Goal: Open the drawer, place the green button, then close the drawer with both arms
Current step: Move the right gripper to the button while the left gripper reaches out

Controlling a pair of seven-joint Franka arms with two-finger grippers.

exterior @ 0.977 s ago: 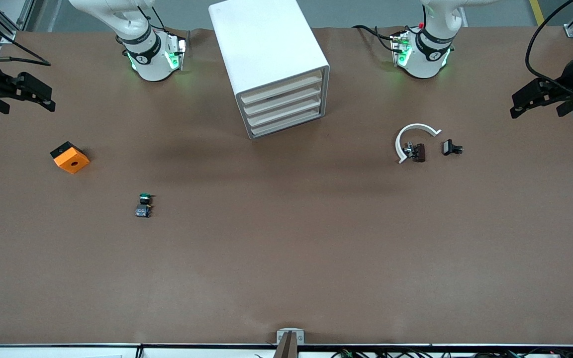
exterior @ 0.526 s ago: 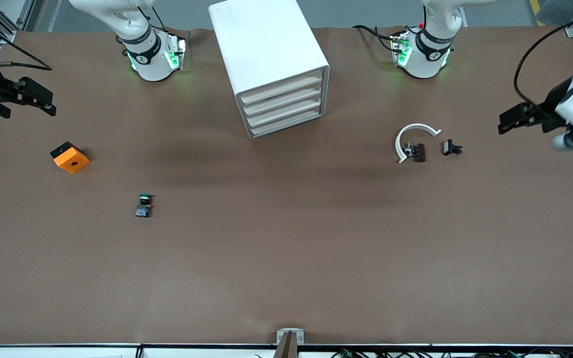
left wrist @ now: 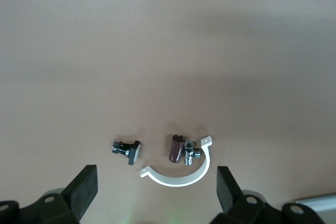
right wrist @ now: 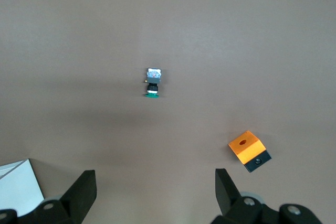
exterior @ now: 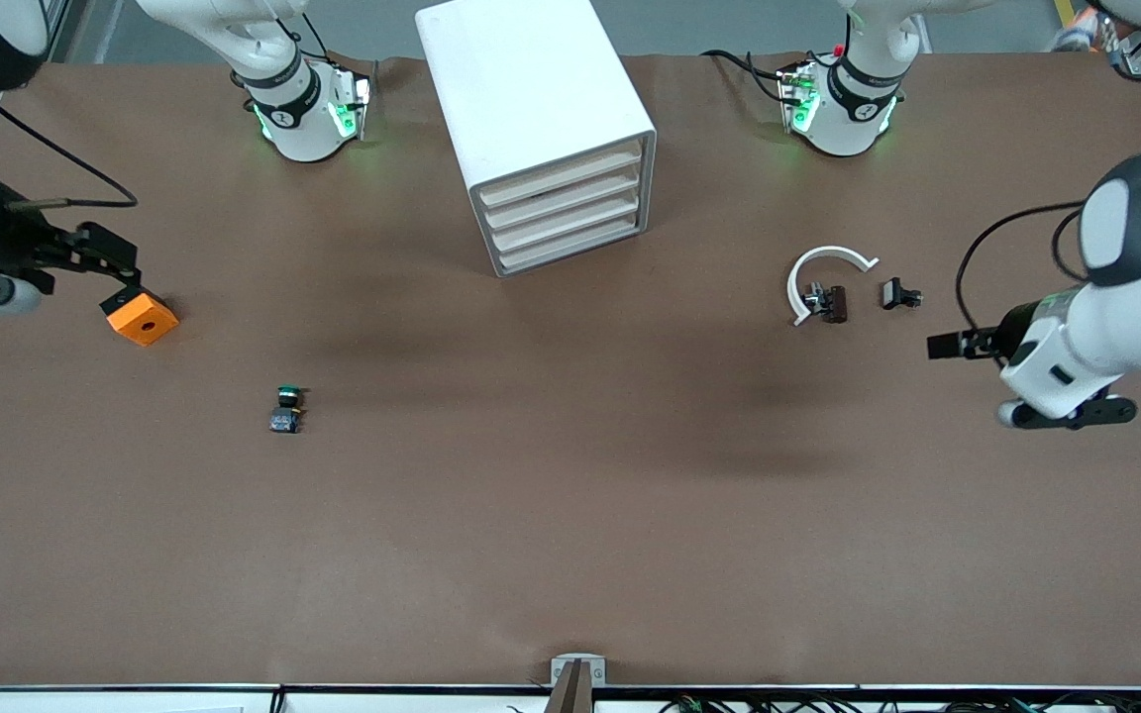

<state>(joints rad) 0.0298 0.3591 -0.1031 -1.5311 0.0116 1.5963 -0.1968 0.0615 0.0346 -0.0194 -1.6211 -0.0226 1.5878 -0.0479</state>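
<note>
The white cabinet (exterior: 531, 89) stands between the two arm bases, and all four of its drawers are shut. The drawer (exterior: 563, 222) is third from the top. The button (exterior: 285, 408), with a green cap and a bluish-grey base, lies on the brown table toward the right arm's end; it also shows in the right wrist view (right wrist: 153, 82). My right gripper (exterior: 113, 261) is open and empty, over the table just beside the orange block (exterior: 140, 319); in its own view (right wrist: 155, 195) its jaws stand wide apart. My left gripper (exterior: 949, 345) is open and empty (left wrist: 157, 192), over the table at the left arm's end.
A dark-brown part with a white arc (exterior: 823, 287) and a small black part (exterior: 899, 294) lie toward the left arm's end, and both show in the left wrist view (left wrist: 178, 153) (left wrist: 128, 149). The orange block shows in the right wrist view (right wrist: 249, 150).
The left arm has swung in over the table, its gripper moving toward the small black part. The right gripper has moved in beside the orange block. Nothing on the table has moved.
</note>
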